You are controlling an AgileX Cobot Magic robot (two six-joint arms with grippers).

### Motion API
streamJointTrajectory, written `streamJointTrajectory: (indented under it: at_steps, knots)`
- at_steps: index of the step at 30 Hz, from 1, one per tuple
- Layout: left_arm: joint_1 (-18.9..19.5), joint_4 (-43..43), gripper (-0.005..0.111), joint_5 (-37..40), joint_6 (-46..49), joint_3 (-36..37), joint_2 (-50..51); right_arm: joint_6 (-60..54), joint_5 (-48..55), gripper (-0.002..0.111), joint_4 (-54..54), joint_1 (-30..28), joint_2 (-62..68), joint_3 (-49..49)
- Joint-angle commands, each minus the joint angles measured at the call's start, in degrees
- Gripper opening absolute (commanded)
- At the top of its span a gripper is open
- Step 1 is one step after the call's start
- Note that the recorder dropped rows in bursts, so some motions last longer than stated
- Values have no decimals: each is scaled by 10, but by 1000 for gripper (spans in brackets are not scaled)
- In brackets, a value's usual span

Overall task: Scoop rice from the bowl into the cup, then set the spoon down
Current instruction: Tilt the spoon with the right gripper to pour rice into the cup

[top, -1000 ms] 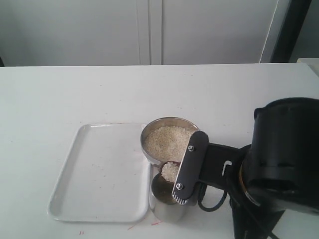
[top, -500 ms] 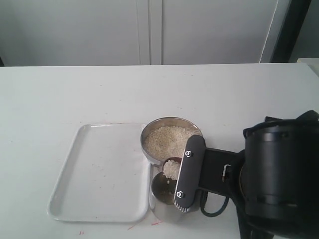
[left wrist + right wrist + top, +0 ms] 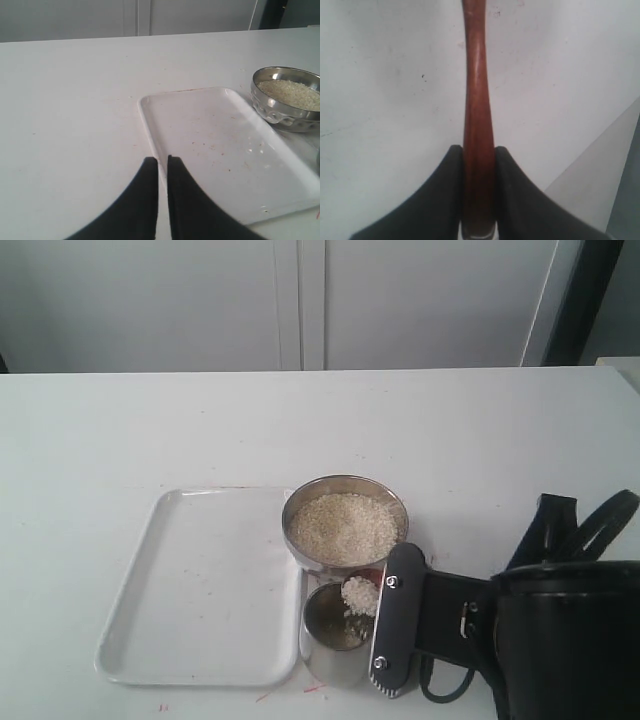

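My right gripper [image 3: 478, 150] is clamped on the spoon [image 3: 478, 100]. The reddish handle sits squeezed between both black fingers [image 3: 445, 190] and runs straight out past their tips. In the exterior view the spoon's head, heaped with rice [image 3: 359, 594], hangs over the cup [image 3: 330, 625] at about 2 o'clock of its mouth. The cup stands just beside the bowl [image 3: 345, 479], at its 6 o'clock. My left gripper [image 3: 162, 159] hovers near the tray's [image 3: 220, 130] rim, fingers almost together, holding nothing.

White table [image 3: 150, 430] before pale cabinet doors [image 3: 400, 300]
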Motion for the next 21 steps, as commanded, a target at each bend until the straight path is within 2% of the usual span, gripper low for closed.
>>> streamJointTrajectory:
  at_steps: [1,21]
  knots:
    - [-2,-6,14,-2,-3,-4,0,15,-8,0,-16,12,-4,3]
    - [-2,-6,14,-2,-3,-4,0,5,19,0,-73,12,-4,3]
